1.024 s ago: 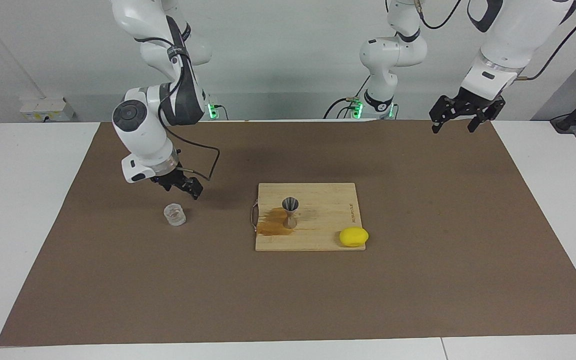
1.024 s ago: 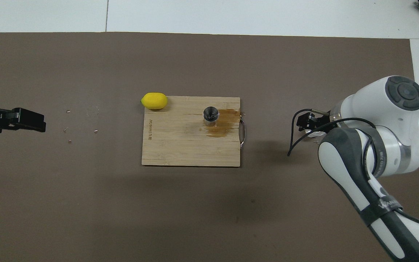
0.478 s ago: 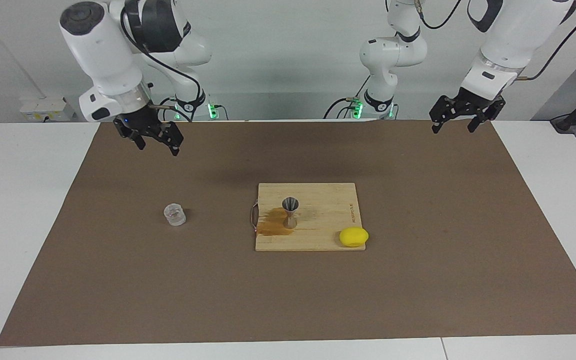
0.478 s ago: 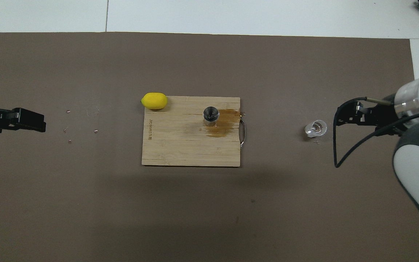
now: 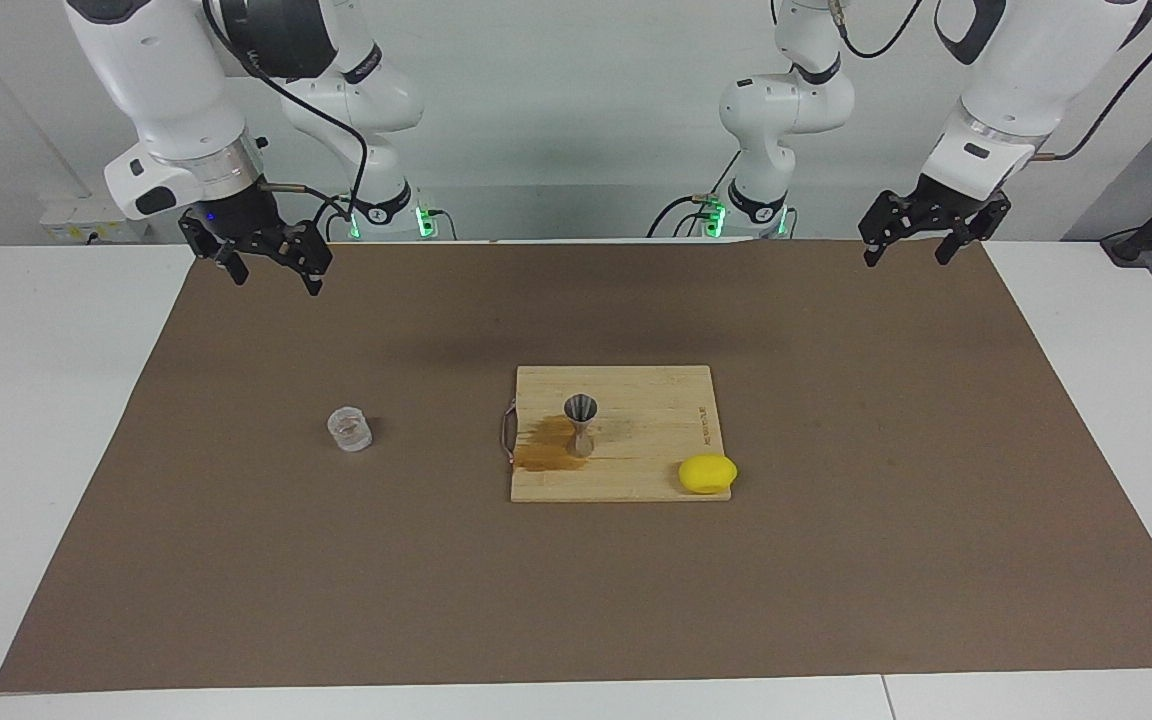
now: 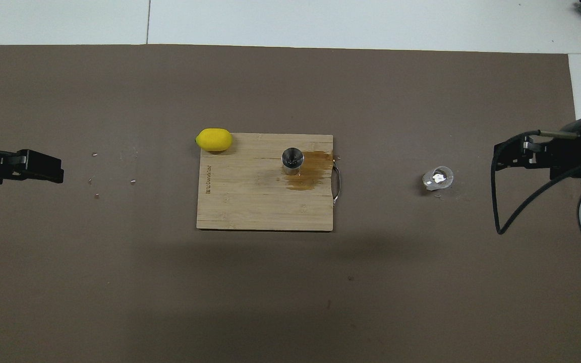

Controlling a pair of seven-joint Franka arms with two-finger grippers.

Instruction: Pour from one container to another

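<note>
While both grippers are raised and empty, little can be disturbed at once — the risks lie in any further handling. The right gripper is seen at the upper left of the facing frame, jaws spread wide, nothing held; the left gripper is parked at the upper right, likewise spread and empty, and is judged to be waiting.

The clear cup is stood upright on the brown mat, left of centre in the facing frame, well apart from the board. The jigger is stood on the wooden cutting board at mid-frame, beside a brown wet stain.

Risks, as judged:
- the jigger could be toppled by a light knock — narrow waist, small foot, wet wood under it
- the stain suggests liquid missed the mouth; another pour could miss the same way, since the opening is small
- the smooth cup could slip between hard fingers or be tipped by an off-centre approach

Materials: the cup is short, cylindrical, transparent, glass or plastic — which cannot be told. The jigger is silver metal, two cones joined. The board is pale bamboo-like grain with a metal handle at one end. A yellow lemon, smooth and oval, is laid at the board's corner. The mat is matte and flat.
</note>
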